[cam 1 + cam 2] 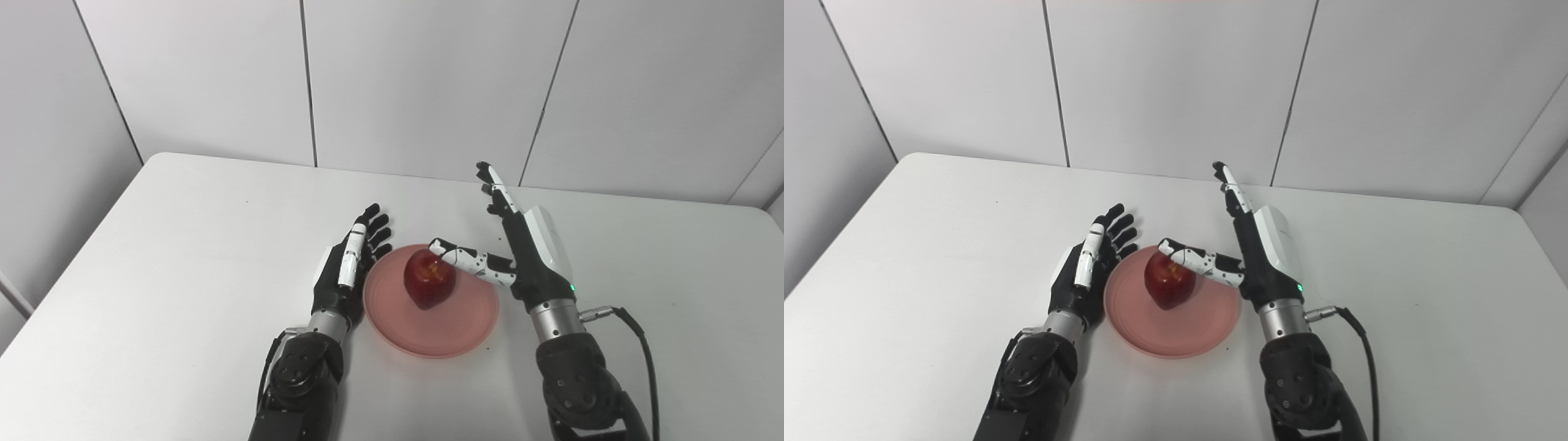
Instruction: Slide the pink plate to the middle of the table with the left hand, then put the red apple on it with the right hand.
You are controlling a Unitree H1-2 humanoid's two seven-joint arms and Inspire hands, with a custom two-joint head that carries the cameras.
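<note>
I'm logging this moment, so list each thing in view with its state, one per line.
pink plate: flat on the table, near its middle.
red apple: resting on the plate.
left hand: open, beside the plate's left rim.
right hand: open, thumb reaching over the apple.
white table: bearing the plate.

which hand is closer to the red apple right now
Right. The right hand stands open beside the plate, its thumb above the red apple. The left hand lies open at the plate's left rim, apart from it.

One pink plate [430, 318] lies on the white worktop [184, 257]. One red apple [429, 277] sits on the plate. Two hands: the left hand [349, 263] just beside the plate's left rim, the right hand [520, 245] at its right.
</note>
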